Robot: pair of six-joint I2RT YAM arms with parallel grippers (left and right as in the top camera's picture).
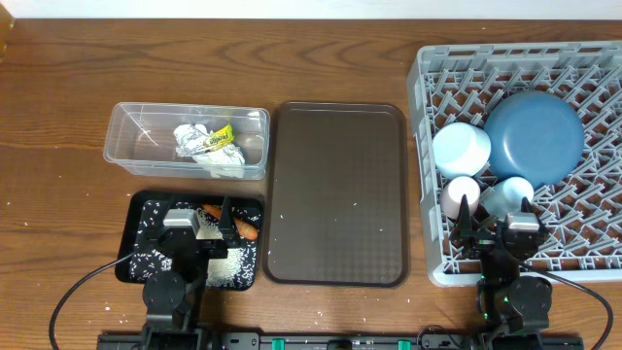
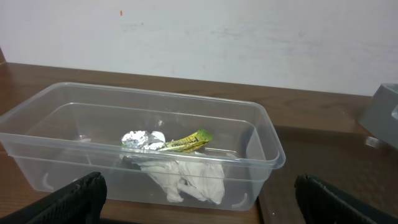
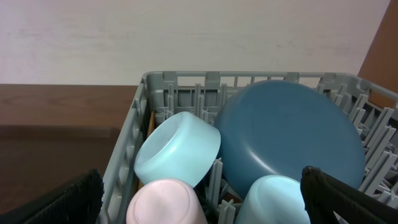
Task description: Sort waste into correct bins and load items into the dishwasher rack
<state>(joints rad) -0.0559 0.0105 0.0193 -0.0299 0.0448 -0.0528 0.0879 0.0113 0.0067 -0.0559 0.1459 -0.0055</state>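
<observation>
Here, left pincer [image 2: 199, 193] agape, facing near wall of clear tub [image 2: 56, 165]

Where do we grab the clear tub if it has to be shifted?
Probably the near long wall of the clear tub, left of its middle, from above: one of the left fingers inside, one outside. The tub sits upright and open, its rim flares outward into a lip, and that stretch is bare inside; foil, wrapper and tissue lie from the middle rightward.

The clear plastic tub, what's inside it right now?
Inside the clear plastic tub: crumpled silver foil, a small green-yellow wrapper and a white tissue wad; anything beneath the tissue is hidden.
</observation>
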